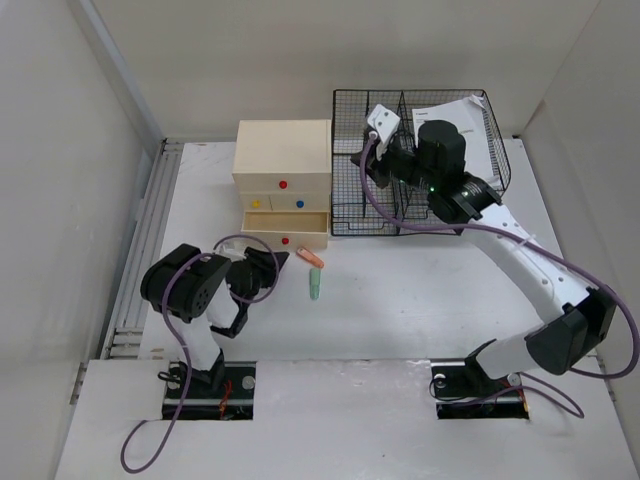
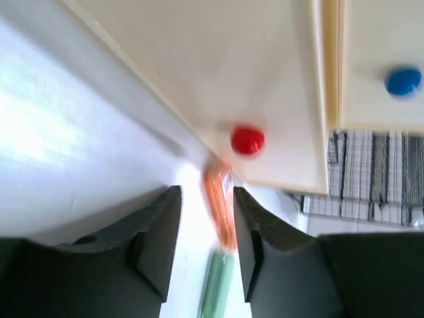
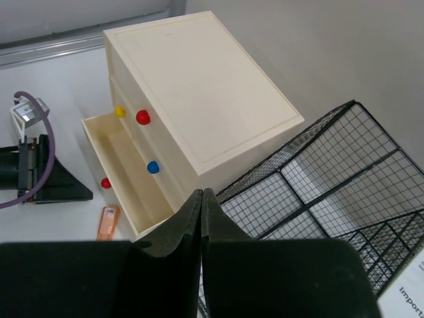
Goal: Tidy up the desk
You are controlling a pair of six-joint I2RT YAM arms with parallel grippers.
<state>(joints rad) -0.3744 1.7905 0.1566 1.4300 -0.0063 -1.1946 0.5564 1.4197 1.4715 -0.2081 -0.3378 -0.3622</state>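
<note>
The white desk (image 1: 420,300) carries an orange pen-like item (image 1: 311,258) and a green one (image 1: 315,286), lying end to end in front of the cream drawer box (image 1: 283,165). My left gripper (image 1: 264,266) is open and low on the desk, just left of them. In the left wrist view the orange item (image 2: 220,205) and the green item (image 2: 217,288) lie between its open fingers (image 2: 162,232), close to the right finger. My right gripper (image 1: 362,160) is shut and empty, held above the left end of the black mesh rack (image 1: 420,160); it also shows in the right wrist view (image 3: 202,195).
The box's bottom drawer (image 3: 126,175) with a red knob (image 2: 247,140) stands pulled open and looks empty. A printed paper (image 1: 455,110) lies in the rack. A ribbed metal rail (image 1: 140,250) runs along the desk's left edge. Walls enclose the desk.
</note>
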